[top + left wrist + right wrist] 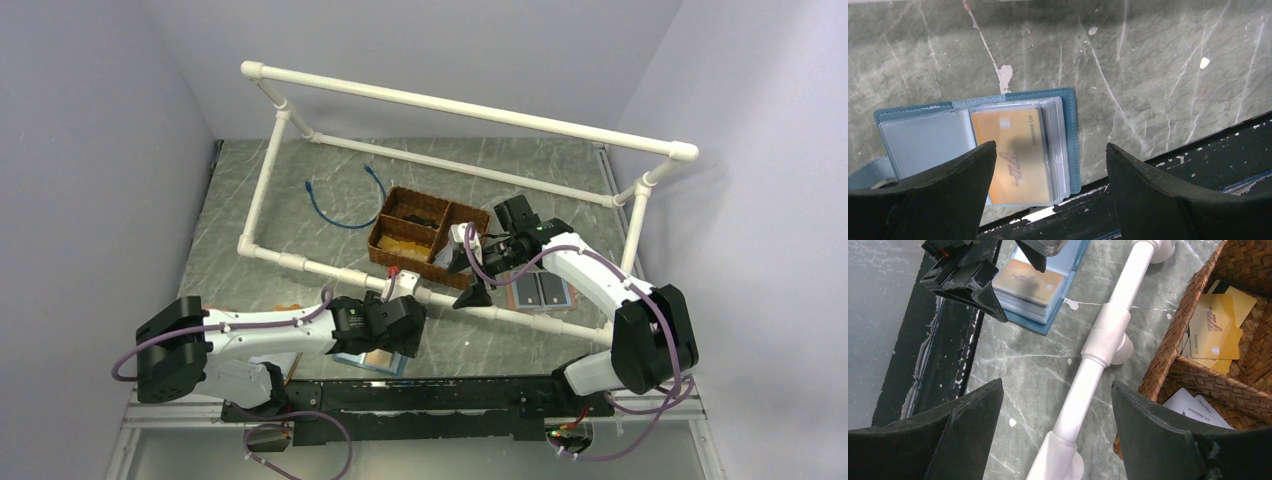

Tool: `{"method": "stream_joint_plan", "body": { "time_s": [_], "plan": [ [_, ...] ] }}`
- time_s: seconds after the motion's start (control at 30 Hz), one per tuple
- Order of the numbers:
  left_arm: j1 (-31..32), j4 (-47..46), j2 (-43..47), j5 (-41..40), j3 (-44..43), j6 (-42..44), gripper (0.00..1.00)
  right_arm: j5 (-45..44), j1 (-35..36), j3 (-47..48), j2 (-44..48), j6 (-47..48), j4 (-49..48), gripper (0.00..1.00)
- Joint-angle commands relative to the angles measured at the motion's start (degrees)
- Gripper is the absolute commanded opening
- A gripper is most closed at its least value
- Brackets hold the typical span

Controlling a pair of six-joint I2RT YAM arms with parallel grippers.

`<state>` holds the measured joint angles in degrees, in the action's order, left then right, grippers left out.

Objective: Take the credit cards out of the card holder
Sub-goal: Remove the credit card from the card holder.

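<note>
The slate-blue card holder lies open on the table at its near edge, with the strap tab at its left. In the left wrist view its clear sleeves are stacked, and the top sleeve holds an orange-gold card. No dark grey card shows in it. My left gripper hovers open just above the holder, its jaws wide apart and empty. My right gripper is open and empty above the white pipe, next to the basket. The holder also shows in the right wrist view.
A wicker basket with compartments holds gold and white cards. A white pipe frame crosses the table. A brown holder with two grey cards lies right of it. A blue cable lies at the back. A black rail edges the front.
</note>
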<state>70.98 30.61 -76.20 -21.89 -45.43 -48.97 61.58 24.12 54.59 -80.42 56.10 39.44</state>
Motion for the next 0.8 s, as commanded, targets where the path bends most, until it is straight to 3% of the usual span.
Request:
{"method": "stream_joint_plan", "body": {
  "time_s": [0.0, 0.23, 0.47, 0.77],
  "plan": [
    [0.39, -2.92, 2.02, 0.51, 0.77, 1.38, 0.85, 1.48, -0.29, 2.01, 0.60, 2.69, 0.54, 0.81],
    [0.39, 4.94, -1.68, -2.40, -2.79, -1.66, 0.81, 1.77, -0.23, 2.71, 0.80, 3.84, 2.10, 0.81],
    [1.00, 8.17, -7.49, -3.31, -6.54, -2.90, 0.62, 2.16, 0.04, 3.37, -0.28, 4.78, 3.52, 0.81],
    [0.79, 6.49, -3.65, -5.05, -3.61, -2.54, 0.60, 2.18, 0.12, 3.33, -1.02, 4.68, 3.45, 0.81]
  ]
}}
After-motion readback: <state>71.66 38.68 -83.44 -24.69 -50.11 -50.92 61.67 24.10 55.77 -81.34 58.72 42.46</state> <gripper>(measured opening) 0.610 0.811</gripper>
